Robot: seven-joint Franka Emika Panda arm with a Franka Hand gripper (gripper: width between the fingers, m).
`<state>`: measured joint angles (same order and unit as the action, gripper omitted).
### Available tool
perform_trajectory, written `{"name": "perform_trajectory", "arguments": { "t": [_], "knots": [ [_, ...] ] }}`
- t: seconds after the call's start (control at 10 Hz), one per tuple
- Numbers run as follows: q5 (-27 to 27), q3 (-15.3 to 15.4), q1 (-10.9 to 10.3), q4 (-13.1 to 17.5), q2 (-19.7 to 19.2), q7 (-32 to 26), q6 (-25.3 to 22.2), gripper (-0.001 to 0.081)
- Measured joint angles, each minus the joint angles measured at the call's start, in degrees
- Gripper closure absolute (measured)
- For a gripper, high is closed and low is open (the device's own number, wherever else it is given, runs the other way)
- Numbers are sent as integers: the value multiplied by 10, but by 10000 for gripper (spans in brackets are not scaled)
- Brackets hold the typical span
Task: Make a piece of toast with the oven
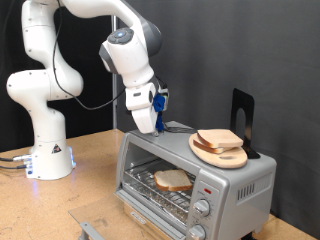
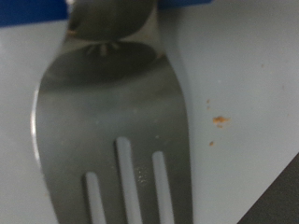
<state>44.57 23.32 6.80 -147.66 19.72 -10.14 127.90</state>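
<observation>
The piece of toast (image 1: 172, 180) lies on the wire rack inside the silver-grey oven (image 1: 240, 185), seen through the oven's front. My gripper (image 1: 150, 124) hangs just above the oven's top, to the exterior view's left of a pair of bread slices (image 1: 220, 141) on a round wooden board (image 1: 217, 154). In the wrist view a metal fork (image 2: 112, 103) fills the picture. Its neck runs up into the blue part of my hand (image 2: 37, 11), and its tines point away over a pale surface. My fingers themselves are hidden.
The oven's round knobs (image 1: 203, 208) sit at its front right. A black stand (image 1: 243, 110) rises behind the board. The oven's glass door hangs open in front of it. The arm's white base (image 1: 48, 155) stands at the left.
</observation>
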Motion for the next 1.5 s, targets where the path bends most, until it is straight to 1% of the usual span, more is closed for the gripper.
{"name": "perform_trajectory", "arguments": {
  "t": [0.1, 0.3, 0.4, 0.5, 0.7, 0.8, 0.9, 1.0, 1.1, 1.2, 1.3, 1.5],
  "knots": [
    [8, -1, 0, 0, 2, -9, 7, 7],
    [39, -14, 0, -1, 19, -36, 3, -1],
    [44, -28, 1, 0, 33, -41, -16, -1],
    [41, -45, 3, 4, 48, -41, -47, -2],
    [19, -74, 13, 17, 69, -41, -115, -2],
    [20, -72, 13, 15, 69, -41, -110, -2],
    [34, -73, 12, 12, 70, -47, -105, -2],
    [43, -88, 13, 8, 74, -63, -113, -2],
    [47, -112, 16, 3, 82, -82, -131, -2],
    [47, -138, 21, 0, 91, -99, -160, -2],
    [44, -162, 29, 0, 98, -115, -190, -2],
    [30, -204, 48, -1, 109, -139, -233, -2]
  ]
}}
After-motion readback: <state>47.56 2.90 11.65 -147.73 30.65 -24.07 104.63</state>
